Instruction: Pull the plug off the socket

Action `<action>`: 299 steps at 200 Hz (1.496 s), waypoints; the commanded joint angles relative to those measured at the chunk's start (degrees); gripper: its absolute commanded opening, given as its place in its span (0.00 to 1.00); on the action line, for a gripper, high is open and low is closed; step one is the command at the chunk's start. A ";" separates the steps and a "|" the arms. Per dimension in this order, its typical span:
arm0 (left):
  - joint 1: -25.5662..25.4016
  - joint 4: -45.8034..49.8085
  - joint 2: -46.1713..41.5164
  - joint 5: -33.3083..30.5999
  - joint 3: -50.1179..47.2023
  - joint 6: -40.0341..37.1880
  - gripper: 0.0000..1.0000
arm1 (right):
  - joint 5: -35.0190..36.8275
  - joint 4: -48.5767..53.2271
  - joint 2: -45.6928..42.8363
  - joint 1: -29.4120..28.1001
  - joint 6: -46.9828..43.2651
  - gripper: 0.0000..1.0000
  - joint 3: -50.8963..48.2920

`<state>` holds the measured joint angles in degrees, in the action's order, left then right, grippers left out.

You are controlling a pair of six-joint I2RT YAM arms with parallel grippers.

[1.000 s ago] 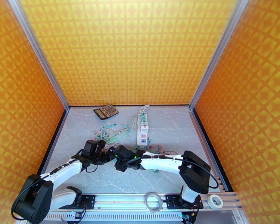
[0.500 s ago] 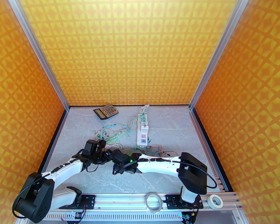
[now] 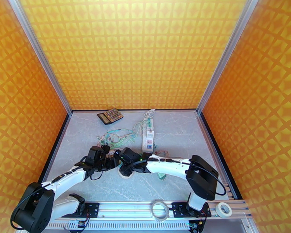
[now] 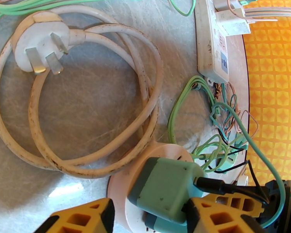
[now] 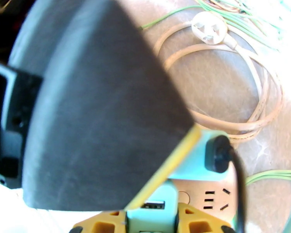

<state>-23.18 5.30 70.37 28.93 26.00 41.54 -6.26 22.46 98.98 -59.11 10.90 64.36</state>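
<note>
A teal plug (image 4: 165, 189) with a black cable sits on the face of a round white socket (image 4: 120, 187). My left gripper (image 4: 149, 209) has its yellow fingers on either side of the plug. In the right wrist view the same plug (image 5: 188, 164) stands over the socket (image 5: 207, 199), and my right gripper (image 5: 151, 222) is shut on a second teal plug beside it. From above, the left gripper (image 3: 108, 162) and the right gripper (image 3: 124, 160) meet left of the table's centre, hiding plug and socket.
A white power strip (image 3: 148, 136) lies behind the grippers among tangled green wires (image 3: 114, 138). A white three-pin plug (image 4: 38, 45) with a looped cord lies close by. A calculator (image 3: 110, 115) sits at the back, a loose teal adapter (image 3: 161, 176) under the right arm, a tape roll (image 3: 160, 209) on the front rail.
My right wrist has shifted slightly right and toward the back, still against the left gripper. A teal adapter on the table has come into view beneath the right forearm. The left arm barely moved.
</note>
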 commanded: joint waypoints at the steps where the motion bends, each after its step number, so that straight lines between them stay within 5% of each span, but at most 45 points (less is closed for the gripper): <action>1: -1.77 14.26 3.30 -6.96 -4.99 -0.58 0.53 | -3.30 -7.88 -1.26 -0.16 0.88 0.15 0.56; 73: -3.92 12.28 5.71 -8.09 -4.92 0.53 0.53 | 6.71 -3.48 1.77 -10.90 -7.96 0.15 4.63; 193: -6.88 11.74 8.81 -10.21 -4.99 0.65 0.53 | -7.68 -10.07 -1.23 0.22 3.50 0.14 0.36; 244: -6.88 11.49 9.50 -10.23 -4.90 0.58 0.53 | 1.30 -2.83 1.17 -6.29 -5.14 0.14 5.99; 299: -6.88 11.27 9.89 -10.23 -4.72 0.57 0.53 | 2.56 -1.15 3.38 -9.42 -5.53 0.13 7.35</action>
<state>-27.64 -0.51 73.17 24.10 26.13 44.47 4.62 28.93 100.66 -63.33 10.26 68.69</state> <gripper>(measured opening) 0.530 0.272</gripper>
